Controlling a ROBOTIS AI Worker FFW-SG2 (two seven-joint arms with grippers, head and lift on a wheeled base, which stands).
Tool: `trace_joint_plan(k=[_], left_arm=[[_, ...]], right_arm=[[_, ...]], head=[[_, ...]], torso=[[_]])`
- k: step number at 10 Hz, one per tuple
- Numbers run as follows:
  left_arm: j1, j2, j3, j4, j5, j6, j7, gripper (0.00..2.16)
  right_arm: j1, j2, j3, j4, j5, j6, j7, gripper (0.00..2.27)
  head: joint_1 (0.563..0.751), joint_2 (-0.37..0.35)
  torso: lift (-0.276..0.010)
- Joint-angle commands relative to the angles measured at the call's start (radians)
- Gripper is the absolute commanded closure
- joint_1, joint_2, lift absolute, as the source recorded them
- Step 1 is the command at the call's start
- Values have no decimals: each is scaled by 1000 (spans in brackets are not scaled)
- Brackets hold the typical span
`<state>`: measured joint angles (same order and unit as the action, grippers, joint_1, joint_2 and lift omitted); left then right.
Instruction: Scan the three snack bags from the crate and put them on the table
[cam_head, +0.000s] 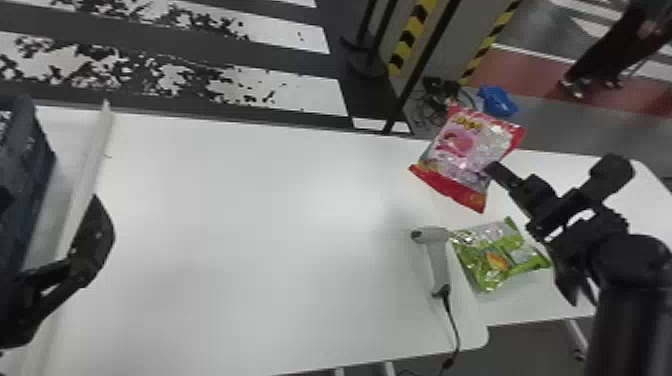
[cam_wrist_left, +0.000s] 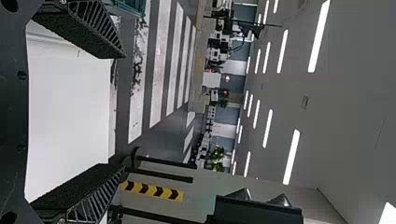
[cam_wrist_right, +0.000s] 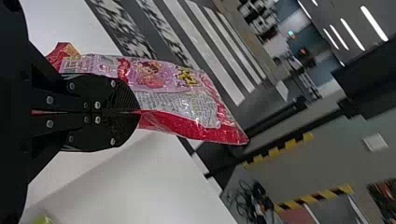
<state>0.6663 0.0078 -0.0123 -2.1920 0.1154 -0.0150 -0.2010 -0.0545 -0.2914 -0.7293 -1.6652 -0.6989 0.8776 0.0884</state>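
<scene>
In the head view my right gripper (cam_head: 492, 170) is shut on the edge of a red and pink snack bag (cam_head: 462, 145), held above the table's right part. The right wrist view has the closed gripper (cam_wrist_right: 139, 112) pinching the pink bag (cam_wrist_right: 173, 93). A green snack bag (cam_head: 500, 255) lies on the table beside the grey scanner (cam_head: 436, 255). At the left, beside the dark crate (cam_head: 25, 185), is my left gripper (cam_head: 92, 240); in the left wrist view the left gripper (cam_wrist_left: 116, 112) is open with nothing between its fingers.
A white bar (cam_head: 85, 180) runs across the table (cam_head: 240, 225) next to the crate. The scanner's cable (cam_head: 452, 320) hangs over the front edge. A dark stand and striped posts (cam_head: 410, 40) rise behind the table.
</scene>
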Motion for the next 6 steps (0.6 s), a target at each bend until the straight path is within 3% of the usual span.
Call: trace_joint_plan(k=[1,3,6], left_arm=[[1,0,0,5,-5,2,2,29],[1,1,0,8,-5,2,2,29],[-1,1,-1,3,1,-4,-2,29]], right_arm=[[-30,-20,4,120,16,-216,-118,2243],[-47,-51,65,246,87,-372,-291,2243],[-103,-69,165,426,185,-412,-401,2246]], head=[[695,-350],[695,-350],[695,-350]], torso=[[-94],[-94],[-94]])
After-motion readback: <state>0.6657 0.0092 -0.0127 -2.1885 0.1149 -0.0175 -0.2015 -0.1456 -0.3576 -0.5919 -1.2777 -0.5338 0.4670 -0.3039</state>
